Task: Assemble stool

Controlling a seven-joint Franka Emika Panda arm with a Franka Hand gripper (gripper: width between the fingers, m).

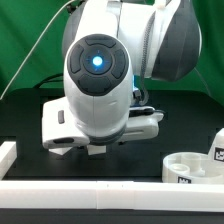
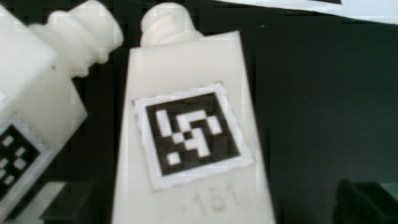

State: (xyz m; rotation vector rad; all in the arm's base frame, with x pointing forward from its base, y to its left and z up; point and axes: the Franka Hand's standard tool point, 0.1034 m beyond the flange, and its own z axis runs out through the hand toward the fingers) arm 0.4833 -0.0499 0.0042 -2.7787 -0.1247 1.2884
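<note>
Filling the centre of the exterior view: the arm (image 1: pixel 97 75), bent low over the black table (image 1: pixel 25 110). At four o'clock in that view, lying flat with rim up: the round seat (image 1: pixel 188 168), a tag on its near wall. Just beside it at three o'clock, standing upright against the frame edge: one leg (image 1: pixel 217 147), tag facing the camera. Along six o'clock, and again at eight o'clock: white rails (image 1: pixel 90 192).

Taking up most of the wrist view: a second leg (image 2: pixel 187 120), lying flat on the table, tag up, knobbed end pointing away from the camera. Close alongside it: a third leg (image 2: pixel 45 80), blurred; touching or not, cannot tell. Gripper (image 2: pixel 199 203) released, with dark fingers (image 2: pixel 32 207) spread wide on either side of the second leg and a strip of black table showing between each finger and the leg's flank.
</note>
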